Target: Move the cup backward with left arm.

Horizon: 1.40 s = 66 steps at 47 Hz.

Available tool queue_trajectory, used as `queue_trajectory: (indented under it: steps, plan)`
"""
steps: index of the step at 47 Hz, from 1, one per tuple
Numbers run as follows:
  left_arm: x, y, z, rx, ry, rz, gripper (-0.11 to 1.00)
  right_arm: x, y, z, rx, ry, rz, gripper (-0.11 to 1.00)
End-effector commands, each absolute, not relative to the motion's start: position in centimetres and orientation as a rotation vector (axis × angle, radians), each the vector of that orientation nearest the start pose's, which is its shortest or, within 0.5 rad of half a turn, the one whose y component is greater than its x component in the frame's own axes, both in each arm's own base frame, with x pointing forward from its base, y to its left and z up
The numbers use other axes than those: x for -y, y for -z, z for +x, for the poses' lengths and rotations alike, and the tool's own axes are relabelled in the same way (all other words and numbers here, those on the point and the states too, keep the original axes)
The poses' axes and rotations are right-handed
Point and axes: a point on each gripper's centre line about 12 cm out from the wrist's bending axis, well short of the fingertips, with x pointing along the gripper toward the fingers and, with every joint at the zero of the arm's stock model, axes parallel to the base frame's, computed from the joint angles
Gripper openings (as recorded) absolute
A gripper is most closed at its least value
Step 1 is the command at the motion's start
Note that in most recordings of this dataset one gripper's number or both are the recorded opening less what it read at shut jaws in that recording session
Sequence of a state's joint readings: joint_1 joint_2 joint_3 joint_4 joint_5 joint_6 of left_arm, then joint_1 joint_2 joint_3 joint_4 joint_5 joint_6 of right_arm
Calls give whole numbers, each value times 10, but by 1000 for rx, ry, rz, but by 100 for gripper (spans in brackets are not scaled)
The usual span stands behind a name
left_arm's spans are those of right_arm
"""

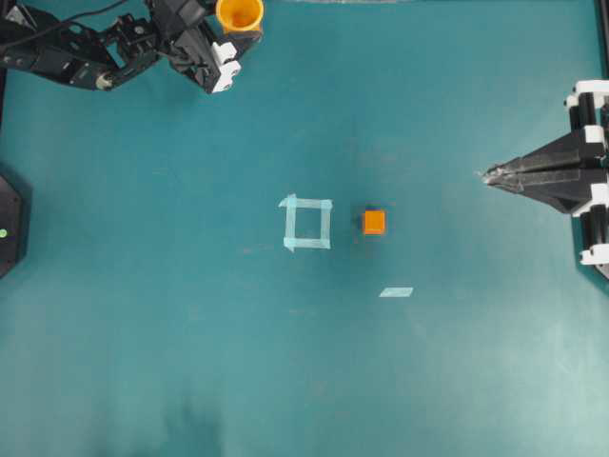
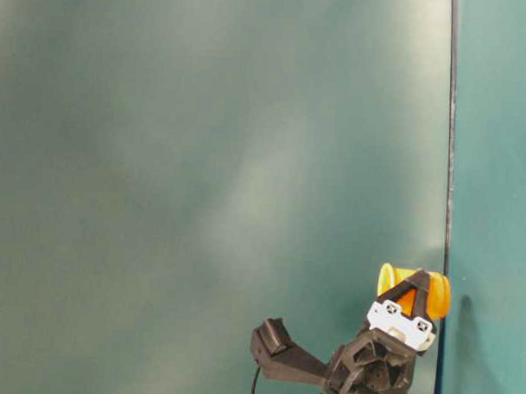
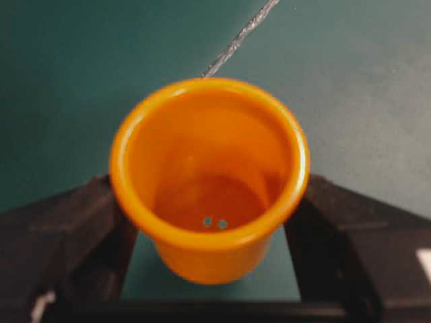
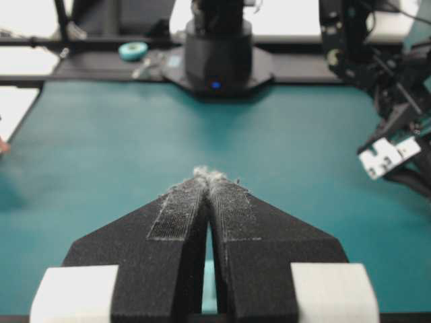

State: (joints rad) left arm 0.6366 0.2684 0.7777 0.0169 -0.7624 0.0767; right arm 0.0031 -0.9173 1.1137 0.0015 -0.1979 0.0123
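The cup (image 1: 239, 13), yellow-orange with a darker inside, stands at the far back left of the teal table, close to its back edge. In the left wrist view the cup (image 3: 209, 182) fills the middle, mouth up, with a black finger (image 3: 81, 235) pressed against each side. My left gripper (image 1: 236, 29) is shut on the cup, and the table-level view shows the same grip on the cup (image 2: 414, 289). My right gripper (image 1: 487, 175) rests at the right edge, its padded fingertips (image 4: 225, 202) touching and nothing between them.
A small orange cube (image 1: 374, 222) sits near the table's middle, just right of a pale tape square (image 1: 307, 223). A short tape strip (image 1: 396, 292) lies in front of the cube. A black arm base (image 1: 9, 224) sits at the left edge.
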Motion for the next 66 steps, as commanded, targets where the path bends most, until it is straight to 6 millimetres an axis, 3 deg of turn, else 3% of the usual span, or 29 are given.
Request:
queue_trajectory:
  steps: [1,66]
  plan:
    - [-240,-117,326,-272,-610,7,63,-1,-312,213,35,-3,15,0]
    - [-242,-118,326,-269,-614,7,63,-1,-310,213,20,-3,14,0]
